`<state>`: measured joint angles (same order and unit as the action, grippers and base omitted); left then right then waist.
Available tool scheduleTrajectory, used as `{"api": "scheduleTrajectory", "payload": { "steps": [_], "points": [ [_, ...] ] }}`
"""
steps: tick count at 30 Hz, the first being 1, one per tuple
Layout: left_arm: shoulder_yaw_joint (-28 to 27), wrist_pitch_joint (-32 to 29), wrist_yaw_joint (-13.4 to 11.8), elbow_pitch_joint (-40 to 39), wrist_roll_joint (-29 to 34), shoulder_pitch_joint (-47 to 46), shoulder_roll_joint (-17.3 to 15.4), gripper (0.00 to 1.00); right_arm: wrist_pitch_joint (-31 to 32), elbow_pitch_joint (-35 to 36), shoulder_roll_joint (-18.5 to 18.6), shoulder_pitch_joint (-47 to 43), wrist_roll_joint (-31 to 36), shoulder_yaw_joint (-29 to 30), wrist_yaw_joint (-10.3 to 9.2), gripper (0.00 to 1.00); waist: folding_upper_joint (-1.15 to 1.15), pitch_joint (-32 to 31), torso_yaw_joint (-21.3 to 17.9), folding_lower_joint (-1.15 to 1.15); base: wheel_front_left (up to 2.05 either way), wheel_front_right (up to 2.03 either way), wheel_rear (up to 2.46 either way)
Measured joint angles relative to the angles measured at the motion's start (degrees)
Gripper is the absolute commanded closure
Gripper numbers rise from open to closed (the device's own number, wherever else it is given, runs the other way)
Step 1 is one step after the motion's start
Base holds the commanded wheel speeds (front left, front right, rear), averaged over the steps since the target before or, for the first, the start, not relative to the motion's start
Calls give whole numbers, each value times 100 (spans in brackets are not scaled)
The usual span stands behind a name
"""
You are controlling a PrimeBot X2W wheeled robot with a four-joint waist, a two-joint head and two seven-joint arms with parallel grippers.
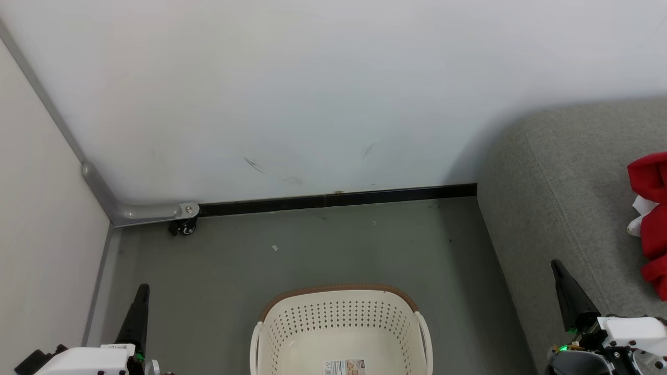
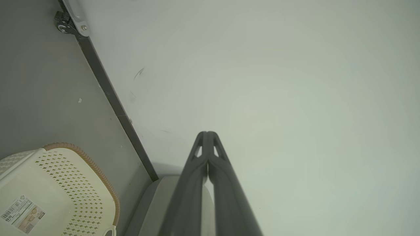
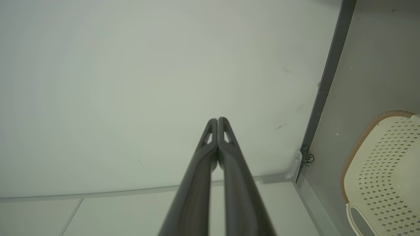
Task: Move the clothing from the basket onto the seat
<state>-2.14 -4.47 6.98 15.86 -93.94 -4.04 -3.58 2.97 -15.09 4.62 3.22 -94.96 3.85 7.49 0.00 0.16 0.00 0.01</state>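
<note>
The left gripper (image 1: 143, 289) at lower left and the right gripper (image 1: 556, 265) at lower right are both clenched, fingers pressed together. The large grey fabric-upholstered sofa seat (image 1: 563, 198) takes up the right side. The oval cream-white perforated plastic basket (image 1: 338, 312) stands at bottom centre. The bright red soft clothing (image 1: 651, 177) lies on the seat at the right edge.

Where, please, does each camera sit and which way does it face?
Head view: on the head, facing down at the basket and seat with clothing; left gripper, right gripper at lower corners.
Left wrist view: on that wrist, along its shut gripper toward the wall.
Right wrist view: likewise, along its shut gripper.
All share the basket.
</note>
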Motion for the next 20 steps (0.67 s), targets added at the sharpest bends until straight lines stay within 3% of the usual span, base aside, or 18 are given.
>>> {"api": "scheduleTrajectory", "payload": {
  "steps": [20],
  "points": [
    [-7, 0, 7, 5, 1, -1, 3, 100, 5, -1, -1, 0, 1, 18, 0, 100, 0, 0, 0, 0, 0, 0, 0]
  ]
}}
